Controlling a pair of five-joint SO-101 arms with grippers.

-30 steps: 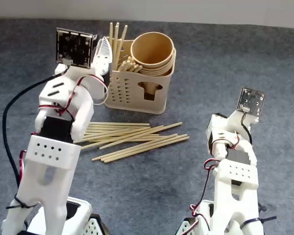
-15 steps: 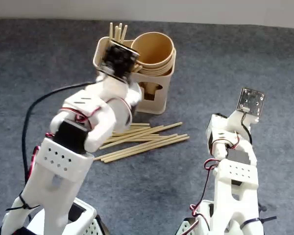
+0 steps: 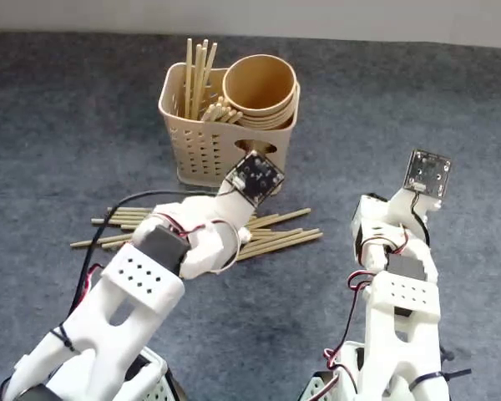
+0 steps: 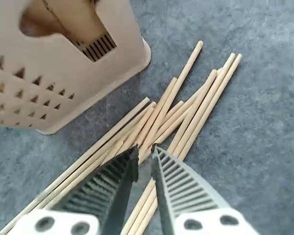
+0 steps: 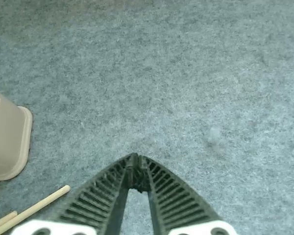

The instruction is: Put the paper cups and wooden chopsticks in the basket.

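Note:
A beige basket (image 3: 207,154) stands at the back of the table. Stacked paper cups (image 3: 260,83) sit in it, and several wooden chopsticks (image 3: 195,73) stand upright in its other compartment. More chopsticks (image 3: 285,236) lie in a loose pile on the carpet in front of it. My left arm (image 3: 192,242) leans over that pile. In the left wrist view, my left gripper (image 4: 143,152) hovers just above the loose chopsticks (image 4: 186,112), open by a narrow gap and holding nothing. My right gripper (image 5: 135,169) is shut and empty above bare carpet.
The table is covered in grey carpet (image 3: 417,92). The basket's corner (image 5: 7,142) and two chopstick ends (image 5: 36,205) show beside my right gripper. My right arm (image 3: 397,251) stands upright at the right. A black cable (image 3: 125,205) trails from the left arm.
My left arm has swung from the basket's back left corner, across its front, down to the loose chopstick pile. The right arm has stayed still.

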